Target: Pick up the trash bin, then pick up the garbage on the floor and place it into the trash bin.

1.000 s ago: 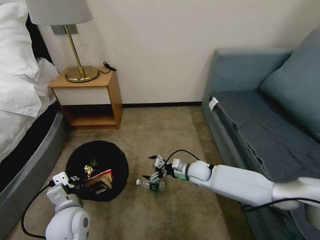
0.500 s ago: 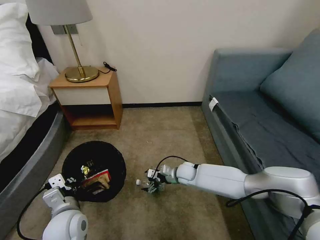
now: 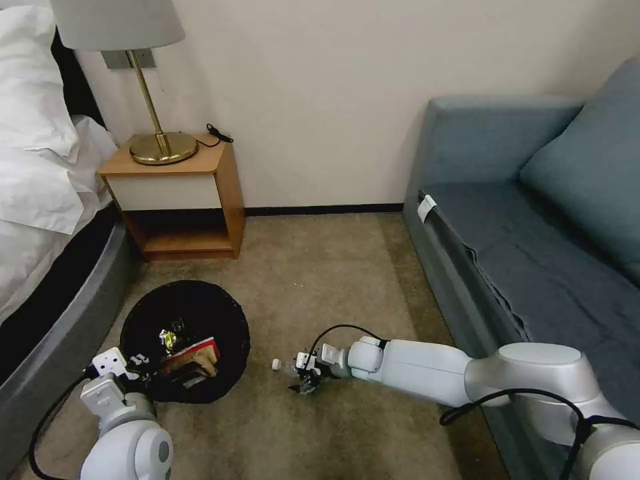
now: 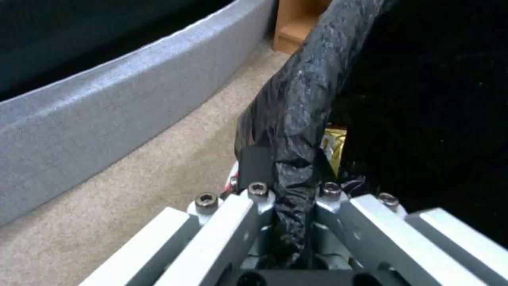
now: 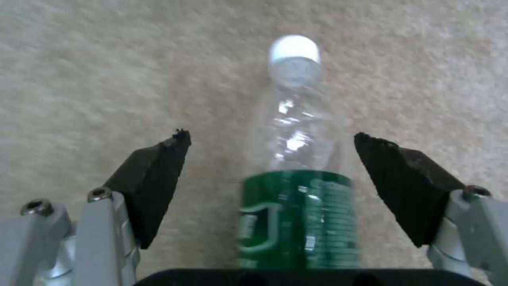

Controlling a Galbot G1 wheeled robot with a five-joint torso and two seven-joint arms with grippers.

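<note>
**Bottle could roll out of the grasp**

The bottle (image 5: 296, 190) lies on the carpet between the right pincer's (image 5: 270, 186) spread fingers, neither touching it. An off-centre closing may squirt it away. The left pincer (image 4: 288, 222), clamped on the trash bin's (image 3: 183, 307) bag rim, risks tearing it.

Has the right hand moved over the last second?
Yes. The right hand has dropped to the carpet; its open fingers now straddle the bottle.

bottle (image 5: 296, 190): clear, green label, white cap | trash bin (image 3: 183, 313): black liner
</note>
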